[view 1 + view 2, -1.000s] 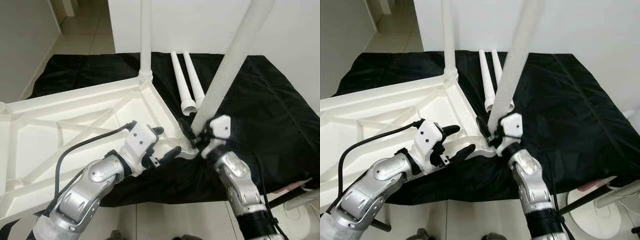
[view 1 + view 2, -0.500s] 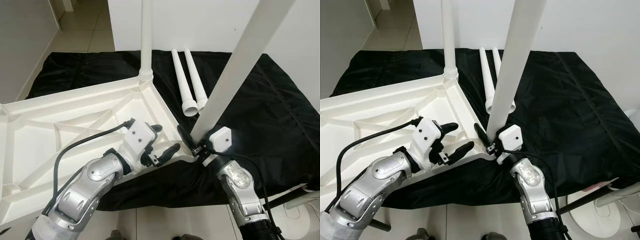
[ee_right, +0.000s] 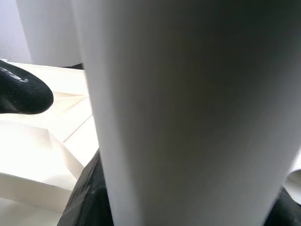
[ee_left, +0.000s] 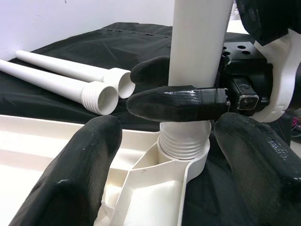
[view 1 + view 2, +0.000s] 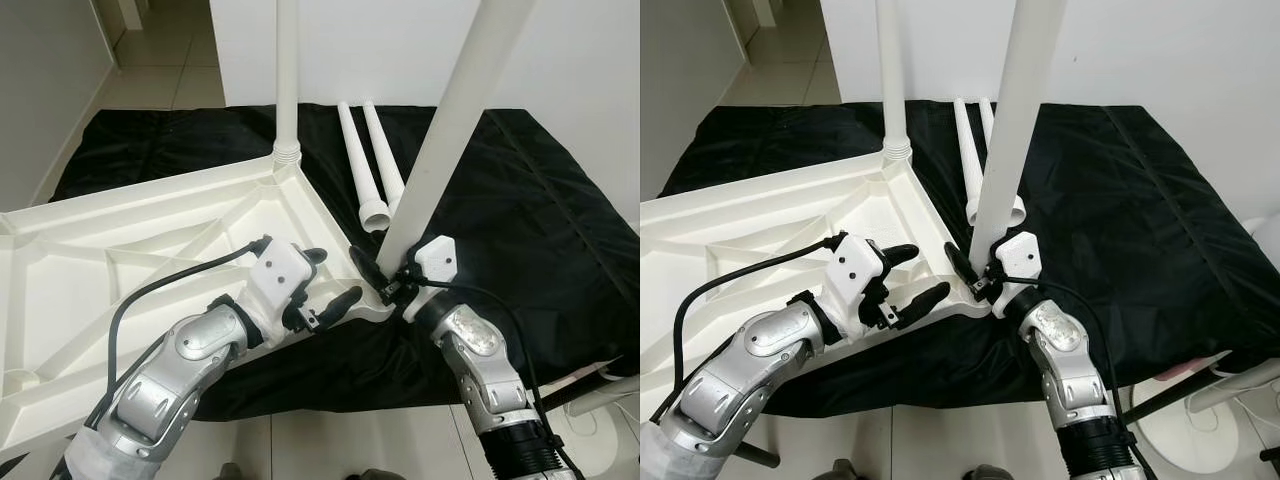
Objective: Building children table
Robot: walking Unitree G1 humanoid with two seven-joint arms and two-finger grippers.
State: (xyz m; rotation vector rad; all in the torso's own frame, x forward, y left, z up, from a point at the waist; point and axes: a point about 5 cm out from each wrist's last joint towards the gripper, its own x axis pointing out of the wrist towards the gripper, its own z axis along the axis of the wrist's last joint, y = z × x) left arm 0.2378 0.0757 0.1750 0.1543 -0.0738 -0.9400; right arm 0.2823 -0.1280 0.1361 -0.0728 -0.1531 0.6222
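Between the right gripper's (image 5: 378,280) jaws stands the table leg (image 5: 440,145), clamped.

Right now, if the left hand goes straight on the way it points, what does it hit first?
Probably the table leg standing in the corner socket of the upturned tabletop. The left hand is open and aimed at it, with the right hand shut on that leg just above the thread. Depth is unclear.

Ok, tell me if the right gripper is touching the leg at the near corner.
Touching. The left wrist view shows the right gripper with its black fingers clamped on the leg.
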